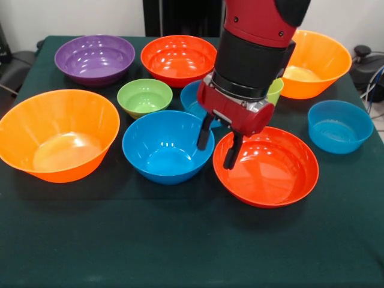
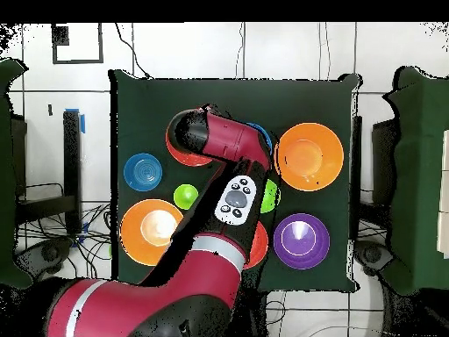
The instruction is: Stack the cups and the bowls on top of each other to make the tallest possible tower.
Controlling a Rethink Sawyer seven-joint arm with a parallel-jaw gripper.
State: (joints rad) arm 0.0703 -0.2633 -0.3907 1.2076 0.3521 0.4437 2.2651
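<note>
My gripper [image 1: 215, 157] is open. One of its two black fingers hangs over the left rim of the front red-orange bowl [image 1: 270, 171], the other over the right rim of the middle blue bowl [image 1: 165, 150]. It holds nothing. A second blue bowl [image 1: 192, 99] is half hidden behind the arm, and a third [image 1: 339, 126] stands at the right. The lime-green cup [image 1: 276, 90] peeks out behind the arm. The small lime-green bowl [image 1: 144, 97], purple bowl [image 1: 95, 58], second red-orange bowl [image 1: 179, 59] and two big orange bowls [image 1: 58, 135] [image 1: 315, 63] all stand apart, none nested. In the overhead view the arm [image 2: 219, 149] hides the gripper.
The bowls stand on a dark green table [image 1: 180, 246]. In the overhead view, the blue bowl [image 2: 142, 172], cup [image 2: 184, 196], orange bowls [image 2: 151, 231] [image 2: 310, 156] and purple bowl [image 2: 301, 240] show around the arm. Cables and black equipment [image 1: 366, 63] lie off the table's right side.
</note>
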